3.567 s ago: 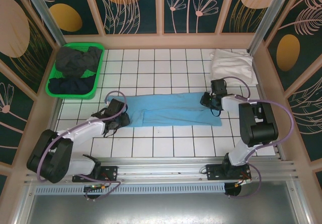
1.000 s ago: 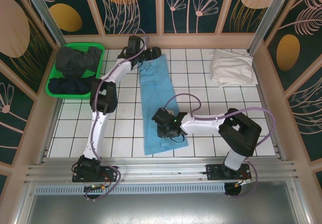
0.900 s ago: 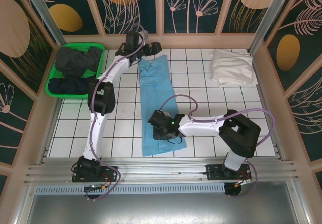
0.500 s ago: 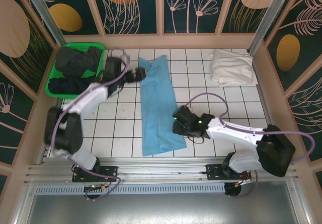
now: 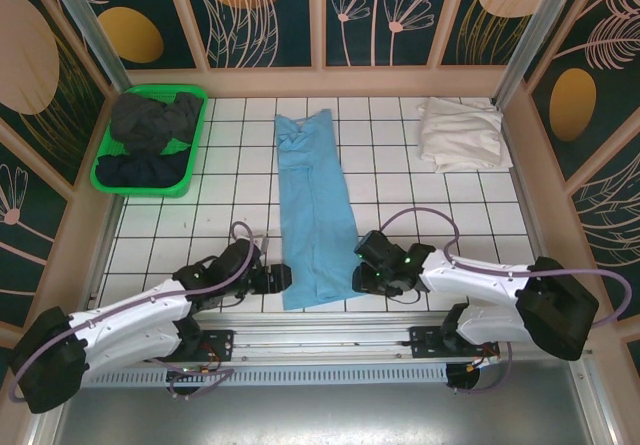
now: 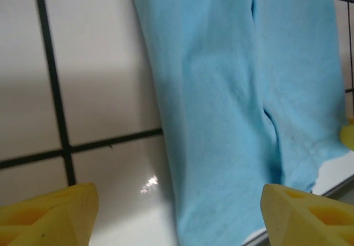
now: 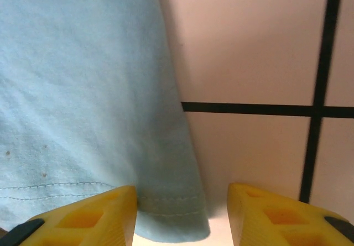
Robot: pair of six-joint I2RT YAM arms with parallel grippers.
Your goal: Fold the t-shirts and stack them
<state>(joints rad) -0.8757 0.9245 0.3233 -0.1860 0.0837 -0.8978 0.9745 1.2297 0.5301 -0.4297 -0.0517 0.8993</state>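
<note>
Lengthwise-folded sky-blue t-shirt (image 5: 315, 210) lay as a narrow strip on the tiled worktop (image 5: 420, 205), running from the near edge toward the far wall. The left pincer (image 5: 280, 277) stood just beside its near-left corner, fingers (image 6: 55, 210) spread wide and holding nothing. The right pincer (image 5: 362, 275) stood at the near-right corner, its jaws apart with the stitched hem corner (image 7: 174, 218) lying between them, not yet pinched. The step in hand appeared to be the crosswise fold; the next move would call for both pincers to close on the near hem and carry it toward the far end. A folded white t-shirt (image 5: 458, 135) waited at the far right, and dark shirts (image 5: 150, 125) filled the green basket (image 5: 145, 187). Whether the fingertips touched the worktop could not be told; no print was legible, and the dark shirts could not be counted.
</note>
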